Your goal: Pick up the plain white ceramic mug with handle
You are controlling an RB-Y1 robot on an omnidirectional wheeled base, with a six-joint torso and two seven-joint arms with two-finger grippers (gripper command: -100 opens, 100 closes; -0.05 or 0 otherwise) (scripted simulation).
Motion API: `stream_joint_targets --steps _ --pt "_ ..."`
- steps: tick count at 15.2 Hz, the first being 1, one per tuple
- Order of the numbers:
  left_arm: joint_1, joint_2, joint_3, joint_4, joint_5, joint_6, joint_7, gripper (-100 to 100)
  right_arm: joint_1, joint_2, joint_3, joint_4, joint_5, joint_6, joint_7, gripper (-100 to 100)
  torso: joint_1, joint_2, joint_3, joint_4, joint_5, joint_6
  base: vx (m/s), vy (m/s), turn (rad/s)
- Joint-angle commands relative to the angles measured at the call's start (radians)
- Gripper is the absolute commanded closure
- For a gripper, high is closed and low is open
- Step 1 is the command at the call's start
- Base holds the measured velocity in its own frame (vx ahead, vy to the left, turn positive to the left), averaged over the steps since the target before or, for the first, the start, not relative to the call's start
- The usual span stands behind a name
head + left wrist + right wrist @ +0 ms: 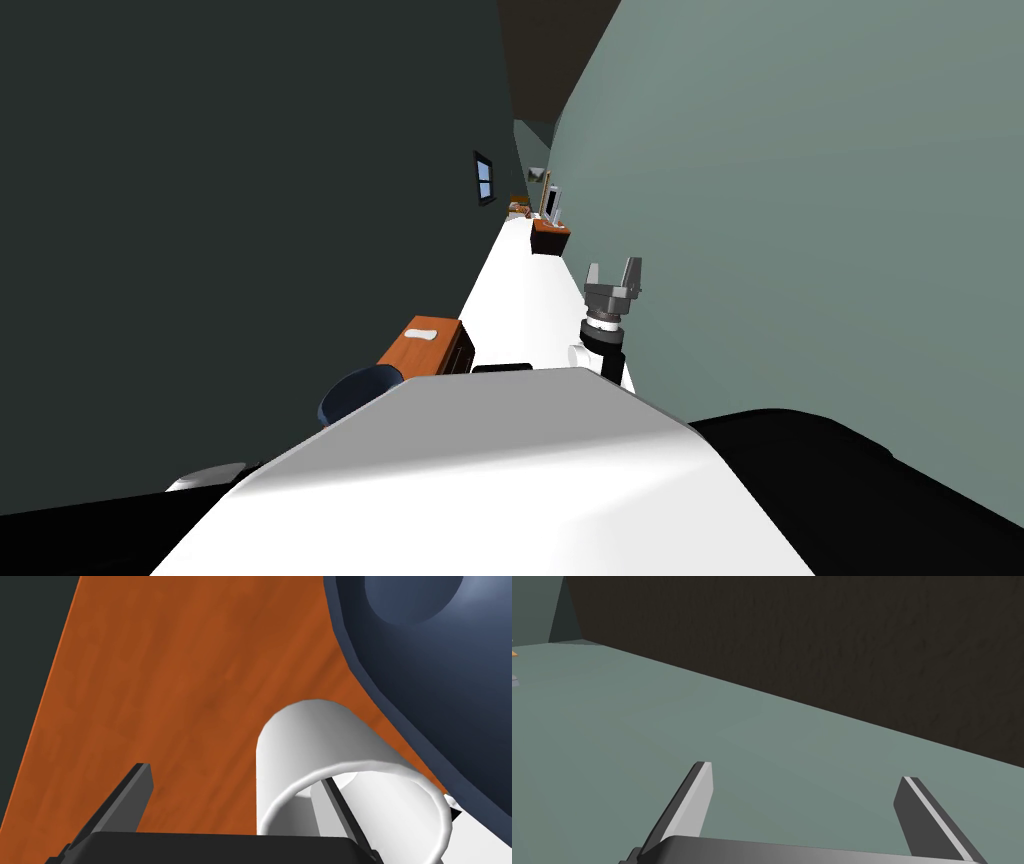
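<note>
Down at the robot's left side, in the head view, a low orange-brown table (425, 355) stands on the white floor (520, 290) of a narrow passage, with a dark blue rounded thing (355, 392) just beside it. The right gripper (613, 266) is held up near the grey-green wall (800, 250), well apart from the table, with its blades parted and nothing between them. In the left wrist view, the white mug (310, 741) stands on a wood-grained orange-brown top, most likely that same table, close beside the dark blue rounded thing. The mug's mouth faces the hand, and no handle can be seen from this side. The left gripper (234, 776) straddles the mug's wall. One of its fingers (340, 811) reaches inside the rim, and the other stands outside over bare wood, well apart from the wall. The blades are spread wide and pinch nothing yet; whether the inner one touches the inside of the mug I cannot tell. The step in hand looks like closing on that wall. To do it well, the hand should sink a little deeper so the blades catch more than the lip. It should then close gently, so the outer finger meets the wall without shoving the mug against the blue thing, and lift straight up. A pinch on a smooth rim could slip or let the mug swing. In the right wrist view, that hand's two fingers stand wide apart and hold nothing.
</note>
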Motion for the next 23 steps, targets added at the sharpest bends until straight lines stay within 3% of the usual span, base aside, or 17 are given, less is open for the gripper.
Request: stream_joint_targets --steps 1,2,4,5,6,10,11,12,13,14,15,17,18,19,20,22,23 --pt "-0.010 0.001 0.015 0.039 -0.008 -0.001 -0.029 -100 0.000 0.000 0.000 0.000 0.000 0.000 0.000 0 0.000 0.000 0.000 0.000 0.000 0.000 0.015 -0.011 -0.002" --pt "-0.040 0.003 0.059 0.070 -0.030 -0.004 -0.067 -100 0.000 0.000 0.000 0.000 0.000 0.000 0.000 0 0.000 0.000 0.000 0.000 0.000 0.000 0.018 -0.012 0.008" --pt "-0.040 0.003 0.059 0.101 -0.030 -0.004 -0.080 -100 0.000 0.000 0.000 0.000 0.000 0.000 0.000 0 0.000 0.000 0.000 0.000 0.000 0.000 0.016 -0.010 0.003" --pt "-0.035 0.003 0.052 0.080 -0.026 -0.002 -0.068 -100 0.000 0.000 0.000 0.000 0.000 0.000 0.000 0 0.000 0.000 0.000 0.000 0.000 0.000 0.007 -0.004 0.001" --pt "-0.036 0.003 0.054 0.084 -0.028 -0.002 -0.072 100 0.000 0.000 0.000 0.000 0.000 0.000 0.000 0 0.000 0.001 0.000 0.000 0.000 0.000 0.000 0.000 0.000" --pt "-0.036 0.003 0.053 0.083 -0.027 -0.001 -0.073 100 0.000 0.000 0.000 0.000 0.000 0.000 0.000 0 0.004 0.001 0.001 0.000 0.002 -0.001 0.000 0.000 0.000" --pt "-0.010 0.001 0.015 0.039 -0.008 -0.001 -0.029 100 0.000 0.000 0.000 0.000 0.000 0.000 0.000 0 0.005 0.002 0.001 0.000 0.002 -0.001 -0.009 0.004 -0.006" --pt "-0.010 0.001 0.015 0.039 -0.008 -0.001 -0.029 100 0.000 0.000 0.000 0.000 0.000 0.000 0.000 0 0.005 0.002 0.001 0.000 0.001 -0.002 -0.018 0.013 0.000" --pt "0.020 -0.002 -0.024 -0.008 0.014 0.002 0.008 100 0.000 0.000 0.000 0.000 0.000 0.000 0.000 0 0.006 0.003 0.001 0.000 0.001 -0.002 -0.025 0.020 -0.007" --pt "0.020 -0.002 -0.028 -0.023 0.014 0.002 0.023 100 0.000 0.000 0.000 0.000 0.000 0.000 0.000 0 0.006 0.003 0.001 0.000 0.001 -0.002 -0.032 0.019 0.000" --pt "0.051 -0.005 -0.062 -0.053 0.036 0.005 0.052 100 0.000 0.000 0.000 0.000 0.000 0.000 0.000 0 0.006 0.004 0.002 0.000 0.000 -0.002 -0.034 0.019 -0.016" --pt "0.051 -0.005 -0.072 -0.084 0.036 0.005 0.074 100 0.000 0.000 0.000 0.000 0.000 0.000 0.000 0 0.005 0.004 0.002 0.000 0.000 -0.002 -0.025 0.019 0.006" --pt "0.081 -0.007 -0.114 -0.134 0.057 0.009 0.116 100 0.000 0.000 0.000 0.000 0.000 0.000 0.000 0 0.005 0.003 0.002 0.000 -0.001 -0.002 -0.019 0.012 -0.013" --pt "0.081 -0.007 -0.116 -0.146 0.057 0.009 0.126 100 0.000 0.000 0.000 0.000 0.000 0.000 0.000 0 0.004 0.003 0.001 0.000 -0.001 -0.002 -0.018 0.013 -0.013" --pt "0.112 -0.010 -0.151 -0.182 0.079 0.012 0.159 100 0.000 0.000 0.000 0.000 0.000 0.000 0.000 0 0.004 0.003 0.001 0.000 -0.001 -0.002 -0.020 0.015 -0.015" --pt "0.112 -0.010 -0.160 -0.208 0.079 0.012 0.178 100 0.000 0.000 0.000 0.000 0.000 0.000 0.000 0 0.003 0.003 0.001 0.000 -0.002 -0.003 -0.020 0.012 0.002" --pt "0.142 -0.012 -0.201 -0.238 0.101 0.015 0.212 100 0.000 0.000 0.000 0.000 0.000 0.000 0.000 0 0.003 0.003 0.001 0.000 -0.002 -0.002 -0.016 0.013 -0.010"
